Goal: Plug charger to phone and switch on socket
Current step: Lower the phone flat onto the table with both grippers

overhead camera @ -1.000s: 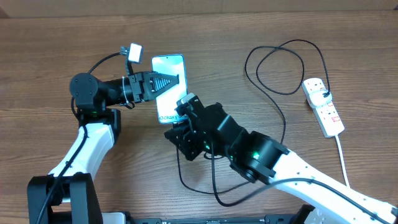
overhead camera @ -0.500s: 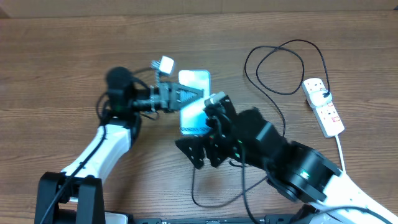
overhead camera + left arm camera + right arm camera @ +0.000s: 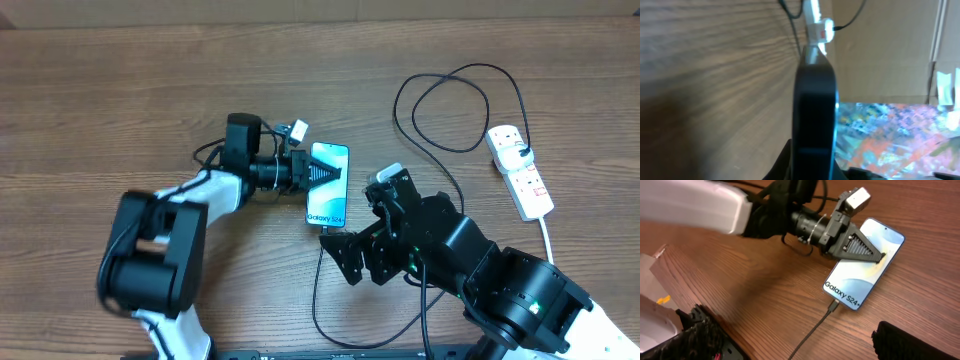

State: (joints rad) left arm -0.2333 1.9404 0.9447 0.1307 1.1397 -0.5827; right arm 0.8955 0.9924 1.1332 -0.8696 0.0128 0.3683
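The phone (image 3: 329,186) is held with its long axis far-to-near, the charger (image 3: 833,306) in its near end. The left fingers (image 3: 860,247) are clenched on the phone; the right fingers (image 3: 910,342) are released.

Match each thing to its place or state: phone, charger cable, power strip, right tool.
1 slim phone with light blue screen
2 thin black charger cable
3 white elongated power strip
4 right tool

A wide open
B far right of the wooden table
C held in the shut left tool
D ends at the phone's bottom edge

Pairs: 1-C, 2-D, 3-B, 4-A
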